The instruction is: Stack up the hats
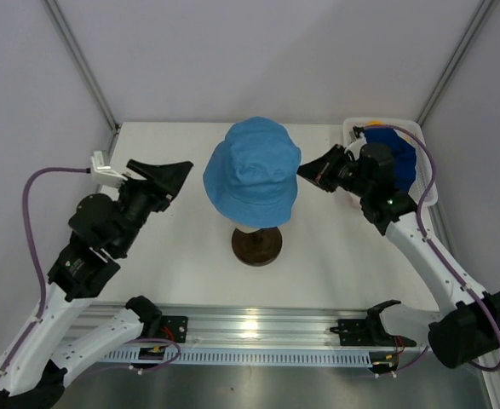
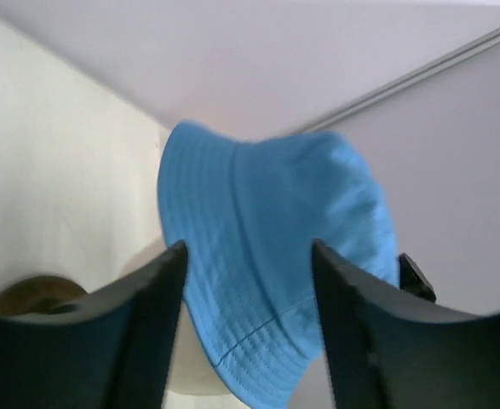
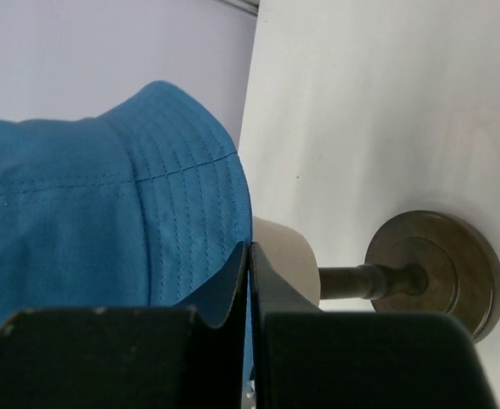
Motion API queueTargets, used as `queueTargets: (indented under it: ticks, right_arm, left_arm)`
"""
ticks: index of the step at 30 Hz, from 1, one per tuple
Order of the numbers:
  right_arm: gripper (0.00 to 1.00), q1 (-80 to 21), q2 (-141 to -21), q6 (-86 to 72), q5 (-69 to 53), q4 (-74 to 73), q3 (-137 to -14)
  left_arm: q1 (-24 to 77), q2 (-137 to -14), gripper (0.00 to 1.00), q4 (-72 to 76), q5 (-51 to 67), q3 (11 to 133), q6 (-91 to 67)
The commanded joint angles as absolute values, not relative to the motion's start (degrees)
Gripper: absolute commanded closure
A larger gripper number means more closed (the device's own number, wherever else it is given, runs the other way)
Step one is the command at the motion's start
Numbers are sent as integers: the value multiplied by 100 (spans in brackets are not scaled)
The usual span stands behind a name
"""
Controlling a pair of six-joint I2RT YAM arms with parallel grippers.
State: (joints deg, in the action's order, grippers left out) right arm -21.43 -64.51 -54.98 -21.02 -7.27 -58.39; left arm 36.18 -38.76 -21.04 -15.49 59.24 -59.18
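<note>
Now, the light blue hat (image 1: 251, 170) sits on the cream head (image 3: 288, 256), right in front of the left gripper (image 1: 181, 181) and just past its tips. That gripper has its two fingers (image 2: 147, 324) spread apart with nothing between them. The hat is near but not touched. On the far side of the hat, the right gripper (image 1: 305, 171) has its fingers pressed tight together. Its tip is just beside the hat's brim, and I cannot tell if it pinches any cloth or only pokes at it. Behind that gripper, under its wrist, is the white basket (image 1: 352, 128), with the navy hat (image 1: 400, 152) and a bit of the yellow-orange hat (image 1: 376, 128) inside. I see no pink hat.

The hats look soft, light and floppy, so I think they will bend and sag when lifted. They should not break or slip much. A good place to grab is the brim edge, where the cloth is thin enough to pinch — the round top is too wide and may just squash. The head stands on a thin post and a round base (image 1: 256, 247), so a hard pull could tip it.
</note>
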Motion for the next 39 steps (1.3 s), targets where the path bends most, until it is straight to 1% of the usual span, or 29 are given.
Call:
queueTargets:
  ticks: [1, 2, 3, 6, 7, 8, 10, 11, 18, 22, 24, 25, 30, 32, 33, 35, 36, 39]
  right_arm:
    - [100, -2030, -7073, -4861, -2539, -1116, -6547]
    - [100, -2022, -7180, -4826, -2601, -1134, -6644]
    - [100, -2021, -7285, -4790, -2636, -1125, -6801]
    - [100, -2021, -7611, -4667, -2698, -1090, -7144]
    - [100, -2013, -7811, -4615, -2742, -1099, -7267]
    - [100, -2021, -7918, -4527, -2760, -1203, -7416]
    - [100, -2021, -8120, -4474, -2899, -1248, -7767]
    - [100, -2030, -8269, -4448, -2944, -1274, -7848]
    - [100, -2048, -8297, -4421, -2813, -1248, -7831]
    - [100, -2057, -8288, -4447, -2804, -1204, -7743]
    - [100, -2048, -8297, -4447, -2812, -1213, -7743]
    - [100, -2057, -8297, -4473, -2813, -1187, -7743]
    - [100, -2057, -8314, -4544, -2777, -1125, -7717]
    - [100, -2057, -8314, -4553, -2786, -1099, -7691]
    - [100, -2065, -8323, -4553, -2786, -1081, -7682]
    - [100, -2065, -8332, -4561, -2795, -1072, -7664]
    - [100, -2065, -8323, -4553, -2795, -1072, -7655]
    - [100, -2057, -8306, -4553, -2786, -1055, -7612]
  left_arm:
    - [3490, -3955, 33, -2311, -1960, 6626, -5081]
    - [3324, -4025, 31, -2468, -1934, 6688, -5037]
    - [3218, -4104, 31, -2565, -1873, 6810, -5036]
    - [2542, -4490, 31, -2690, -1014, 6917, -5185]
    - [2383, -4683, 32, -2655, -436, 6856, -5246]
    - [2173, -4772, 33, -2567, -248, 6777, -5360]
    - [2057, -4912, 34, -2418, 34, 6672, -5519]
    - [1996, -4965, 35, -2295, 427, 6436, -5624]
    - [1986, -4966, 37, -1214, 1458, 5643, -6890]
    - [1986, -5044, 37, -870, 1599, 5660, -6917]
    - [1986, -5228, 38, -774, 1826, 5782, -6873]
    - [1986, -5264, 41, -695, 1906, 5783, -6899]
    - [1986, -5432, 43, -159, 2100, 5555, -7242]
    - [1986, -5405, 48, -36, 2101, 5397, -7330]
    - [1986, -5379, 56, 113, 2031, 5379, -7321]
    - [1986, -5335, 65, 123, 1934, 5370, -7286]
    - [1986, -5309, 77, 114, 1881, 5370, -7269]
    - [1986, -5247, 94, 44, 1670, 5344, -7216]
